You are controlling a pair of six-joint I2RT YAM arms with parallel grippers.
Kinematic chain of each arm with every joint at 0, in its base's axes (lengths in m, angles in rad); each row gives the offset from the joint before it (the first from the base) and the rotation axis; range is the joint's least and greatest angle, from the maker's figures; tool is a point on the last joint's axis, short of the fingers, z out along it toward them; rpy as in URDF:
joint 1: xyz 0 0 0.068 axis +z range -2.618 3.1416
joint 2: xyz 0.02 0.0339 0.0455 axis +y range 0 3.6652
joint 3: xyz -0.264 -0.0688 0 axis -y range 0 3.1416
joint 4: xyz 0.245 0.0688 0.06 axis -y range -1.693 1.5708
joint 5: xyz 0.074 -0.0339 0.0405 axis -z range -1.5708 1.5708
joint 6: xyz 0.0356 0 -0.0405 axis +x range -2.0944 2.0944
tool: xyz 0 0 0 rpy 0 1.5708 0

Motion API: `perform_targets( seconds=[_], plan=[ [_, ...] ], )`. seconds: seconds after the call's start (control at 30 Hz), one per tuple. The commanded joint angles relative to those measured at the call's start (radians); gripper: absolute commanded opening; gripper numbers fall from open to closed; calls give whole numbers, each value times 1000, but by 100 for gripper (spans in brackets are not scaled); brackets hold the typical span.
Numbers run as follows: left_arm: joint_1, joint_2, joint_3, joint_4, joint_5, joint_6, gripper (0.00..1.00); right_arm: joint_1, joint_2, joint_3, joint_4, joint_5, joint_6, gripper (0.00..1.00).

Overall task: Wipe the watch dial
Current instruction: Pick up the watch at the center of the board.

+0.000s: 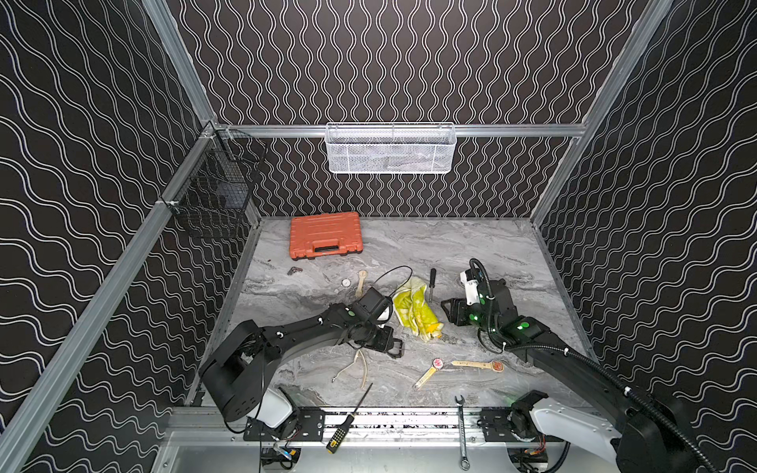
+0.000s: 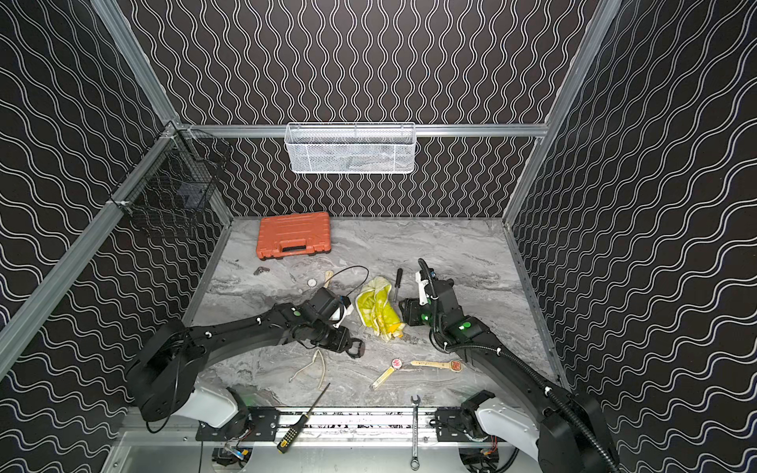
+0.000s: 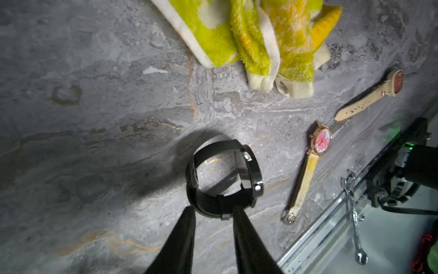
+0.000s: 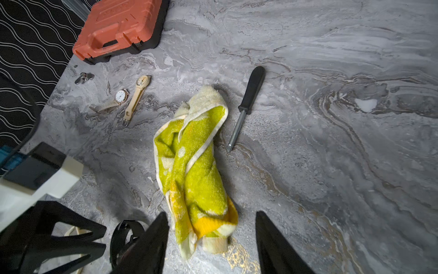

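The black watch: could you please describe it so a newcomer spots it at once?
On the marble table, find the yellow towel. Beside its near end, the left gripper reaches for the black watch: a closed black loop, while neighbouring watches lie flat with pale straps.

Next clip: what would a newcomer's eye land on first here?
The yellow-green towel, crumpled mid-table between the two grippers, stands out most against the grey marble table. Next, the orange tool case lies at the far left corner. The left gripper is about to close on the strap of a black watch, while the right gripper stands open beside the towel.
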Motion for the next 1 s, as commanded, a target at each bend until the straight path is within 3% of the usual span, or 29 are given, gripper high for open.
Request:
perform_targets(
  seconds=[0.0,0.3,0.53,0.6,0.73,0.87,0.97],
  plan=[
    [-2,14,3,10,-82,-19,35,-2,11,9,28,7,-15,60],
    [-1,113,-24,102,-39,-17,34,-1,35,-5,76,-31,4,60],
    [-2,150,14,114,-31,21,10,-1,23,1,68,-31,-7,59],
    [2,151,23,134,29,36,9,-1,10,-8,80,-21,-19,59],
    [33,156,34,197,194,33,0,-1,-46,-28,74,115,0,61],
    [45,118,85,180,304,95,0,-1,-130,-72,130,146,-15,68],
    [50,64,131,185,389,127,0,-1,-174,-58,87,243,1,70]
  ],
)
